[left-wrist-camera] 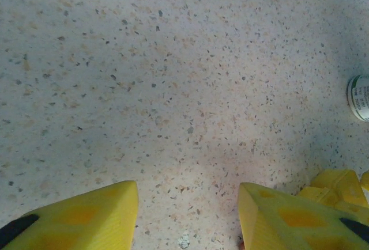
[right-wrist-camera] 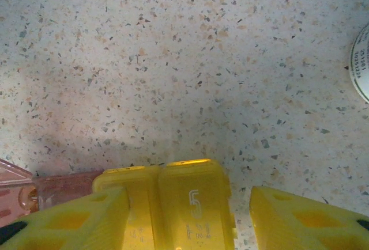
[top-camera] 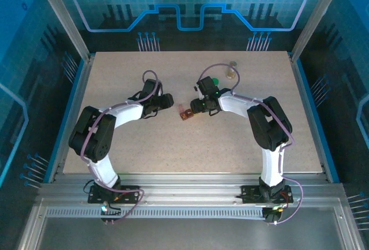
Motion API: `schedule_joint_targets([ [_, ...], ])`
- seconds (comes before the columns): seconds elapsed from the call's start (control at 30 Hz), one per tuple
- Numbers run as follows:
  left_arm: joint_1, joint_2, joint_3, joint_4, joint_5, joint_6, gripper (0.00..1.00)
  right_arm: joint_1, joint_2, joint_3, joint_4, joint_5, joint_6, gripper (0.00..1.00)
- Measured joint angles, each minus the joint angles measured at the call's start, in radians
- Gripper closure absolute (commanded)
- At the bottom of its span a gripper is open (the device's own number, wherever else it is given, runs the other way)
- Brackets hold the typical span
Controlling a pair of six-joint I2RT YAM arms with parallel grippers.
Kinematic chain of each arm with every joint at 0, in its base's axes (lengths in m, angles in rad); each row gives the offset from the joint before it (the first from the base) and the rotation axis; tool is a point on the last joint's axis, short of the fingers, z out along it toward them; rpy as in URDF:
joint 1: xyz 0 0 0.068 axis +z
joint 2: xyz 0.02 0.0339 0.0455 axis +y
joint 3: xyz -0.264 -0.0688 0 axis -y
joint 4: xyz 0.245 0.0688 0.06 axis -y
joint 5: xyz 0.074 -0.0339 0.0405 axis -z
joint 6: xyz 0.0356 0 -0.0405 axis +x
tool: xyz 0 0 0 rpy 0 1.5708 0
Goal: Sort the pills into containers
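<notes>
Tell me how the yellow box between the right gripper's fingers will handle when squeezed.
The yellow box looks like thin smooth plastic: probably light, apt to slide on the table. Low and flat, it likely won't roll. It sits off-centre in the right gripper, so it may shift sideways as the fingers close.

Labelled disc (right-wrist-camera: 362, 63) cropped right, red-brown box (right-wrist-camera: 23, 191) left

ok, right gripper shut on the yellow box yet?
Open, not clamped. Right wrist view: the yellow box sits between the fingers of the right gripper, close to one, with bare table between it and the other.
</notes>
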Motion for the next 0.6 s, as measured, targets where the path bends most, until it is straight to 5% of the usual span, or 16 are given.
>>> schedule_joint_targets([
  [0.6, -0.028, 0.051, 0.022, -0.009, 0.129, -0.002, 0.55, -0.002, 0.0, -0.013, 0.029, -0.018, 0.001, 0.43],
])
